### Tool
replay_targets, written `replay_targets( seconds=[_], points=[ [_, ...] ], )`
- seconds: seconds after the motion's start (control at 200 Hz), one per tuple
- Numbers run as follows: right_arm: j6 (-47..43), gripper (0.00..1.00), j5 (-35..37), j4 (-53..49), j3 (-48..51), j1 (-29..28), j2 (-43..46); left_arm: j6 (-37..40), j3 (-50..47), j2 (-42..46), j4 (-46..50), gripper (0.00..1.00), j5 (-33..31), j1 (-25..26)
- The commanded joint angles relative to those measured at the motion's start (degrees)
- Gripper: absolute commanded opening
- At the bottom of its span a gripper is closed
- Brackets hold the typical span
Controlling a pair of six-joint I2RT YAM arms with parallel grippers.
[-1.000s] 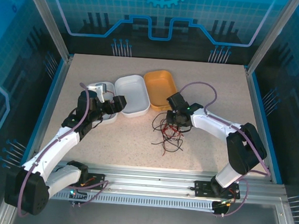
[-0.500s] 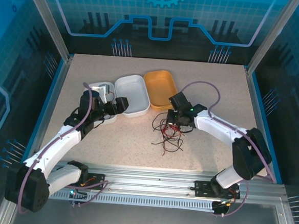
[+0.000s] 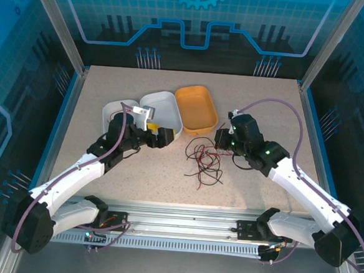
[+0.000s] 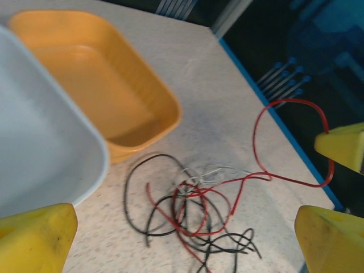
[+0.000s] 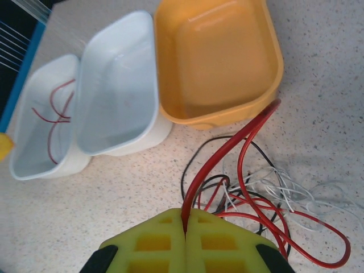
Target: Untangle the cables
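The cables [image 3: 204, 163] lie tangled at the top view's centre, just below the orange tray [image 3: 195, 108], one red cable [image 5: 227, 149] pinched by the pressed-together right gripper [image 5: 185, 219]; the left gripper [image 3: 154, 131], centre-left, stands spread wide beside the white tray [image 3: 162, 107].

White links and black joints make up the left arm [image 3: 66, 181] and right arm [image 3: 303, 185]; purple-grey hoses [image 3: 272, 101] trail along both; blocky yellow fingers [image 5: 153, 244].
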State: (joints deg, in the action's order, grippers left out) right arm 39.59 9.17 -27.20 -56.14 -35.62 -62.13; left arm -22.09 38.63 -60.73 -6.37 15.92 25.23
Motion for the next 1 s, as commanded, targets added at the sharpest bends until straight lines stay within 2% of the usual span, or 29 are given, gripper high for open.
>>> replay_targets(
  seconds=[0.0, 0.17, 0.29, 0.56, 0.625, 0.705, 0.941, 0.996],
  points=[
    [-1.0, 0.00, -2.5, 1.8, -0.1, -0.4, 3.0, 2.4, -1.4, -1.1, -6.8, 0.99, 2.4, 3.2],
    [-2.4, 0.00, -4.5, 1.0, -2.3, -0.5, 4.5, 4.4, 0.1, -4.3, -10.2, 0.99, 3.4, 8.2],
    [-3.1, 0.00, -6.8, 2.1, -2.8, -0.5, 5.1, 5.2, 1.0, -6.3, -13.3, 0.95, 3.0, 10.9],
    [-6.3, 0.00, -13.5, 6.5, -2.4, -1.2, 5.4, -4.5, 4.6, -15.0, -18.3, 0.76, 3.9, 11.2],
    [-6.7, 0.00, -14.1, 6.7, -2.4, -1.4, 5.4, -6.8, 5.4, -17.5, -20.2, 0.66, 5.2, 11.4],
    [-7.2, 0.00, -14.8, 6.7, -2.4, -1.6, 5.1, -8.2, 6.6, -20.0, -21.5, 0.58, 5.9, 11.9],
    [-7.5, 0.00, -15.4, 7.0, -2.1, -2.2, 4.7, -10.2, 9.9, -24.4, -23.8, 0.56, 8.7, 13.3],
    [-7.5, 0.00, -15.4, 7.0, -1.9, -2.3, 4.8, -10.2, 10.3, -25.1, -23.8, 0.52, 8.7, 13.8]
  ],
)
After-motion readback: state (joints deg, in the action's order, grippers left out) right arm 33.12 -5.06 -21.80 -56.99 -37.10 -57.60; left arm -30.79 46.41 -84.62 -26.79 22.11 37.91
